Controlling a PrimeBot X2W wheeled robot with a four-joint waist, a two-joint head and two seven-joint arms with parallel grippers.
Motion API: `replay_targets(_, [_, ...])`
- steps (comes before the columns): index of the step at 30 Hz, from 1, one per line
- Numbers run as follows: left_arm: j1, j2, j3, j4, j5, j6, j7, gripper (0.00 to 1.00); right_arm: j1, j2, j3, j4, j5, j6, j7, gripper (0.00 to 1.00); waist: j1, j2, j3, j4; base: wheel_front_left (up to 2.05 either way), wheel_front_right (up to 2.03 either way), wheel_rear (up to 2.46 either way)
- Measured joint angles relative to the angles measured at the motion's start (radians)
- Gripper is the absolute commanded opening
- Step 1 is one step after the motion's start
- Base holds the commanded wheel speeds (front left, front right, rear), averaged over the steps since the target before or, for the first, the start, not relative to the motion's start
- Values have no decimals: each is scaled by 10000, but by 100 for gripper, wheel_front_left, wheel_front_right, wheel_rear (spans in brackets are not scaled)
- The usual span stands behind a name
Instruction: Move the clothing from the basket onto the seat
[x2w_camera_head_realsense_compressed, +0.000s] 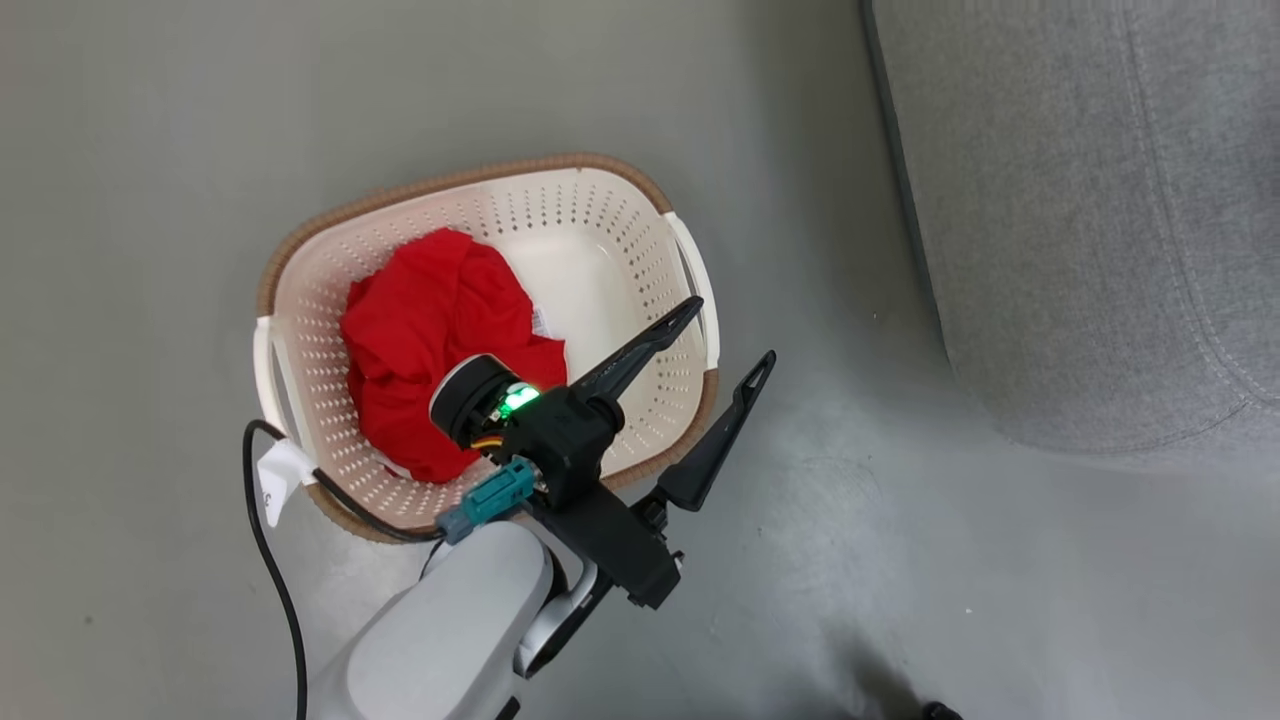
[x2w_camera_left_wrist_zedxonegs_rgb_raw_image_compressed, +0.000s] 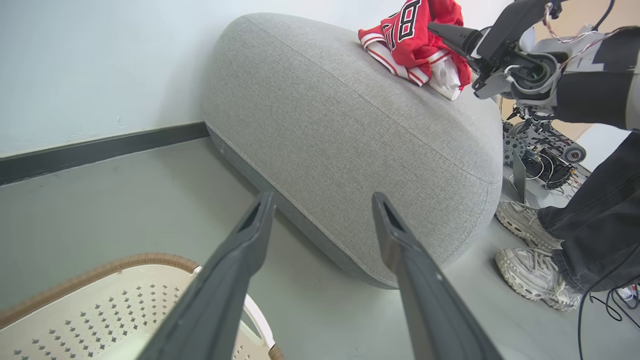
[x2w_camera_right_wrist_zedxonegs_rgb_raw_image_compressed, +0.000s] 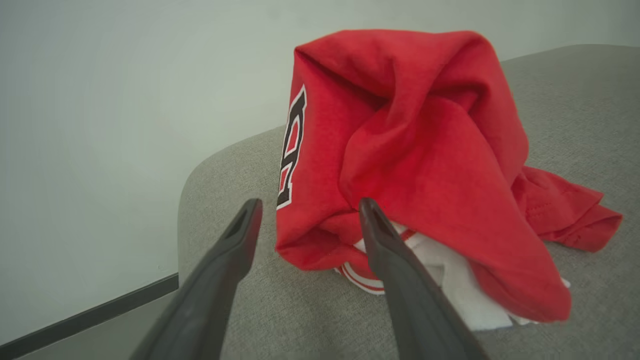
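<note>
Basket (x2w_camera_head_realsense_compressed: 450, 183) stood on grey floor (x2w_camera_head_realsense_compressed: 150, 400), left of scene. Plain red garment (x2w_camera_head_realsense_compressed: 430, 320) lay bunched inside, toward left wall. Left gripper (x2w_camera_head_realsense_compressed: 729, 332) hovered over basket's right rim, fingers spread wide, nothing held. Seat (x2w_camera_head_realsense_compressed: 1080, 220) stood far right, apart from basket. Jersey (x2w_camera_right_wrist_zedxonegs_rgb_raw_image_compressed: 425, 165) sat heaped on seat top. Right gripper (x2w_camera_right_wrist_zedxonegs_rgb_raw_image_compressed: 308, 202) was at jersey's near edge, fingers parted, not clamped; contact with fabric could not be determined. Person's shoes (x2w_camera_left_wrist_zedxonegs_rgb_raw_image_compressed: 530, 277) were on floor beside seat.
</note>
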Motion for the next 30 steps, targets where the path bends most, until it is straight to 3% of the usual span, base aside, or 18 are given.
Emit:
replay_targets(18, [1037, -374, 1147, 587, -585, 4, 0, 100, 2377, 878, 884, -2031, -368, 144, 0, 100, -1, 0, -1951, 837, 0, 0, 0])
replay_targets(30, [1842, -447, 2261, 984, -846, 322, 0, 100, 3708, 1152, 1517, -3018, -786, 180, 0, 100, 0, 0, -3150, 1573, 0, 0, 0])
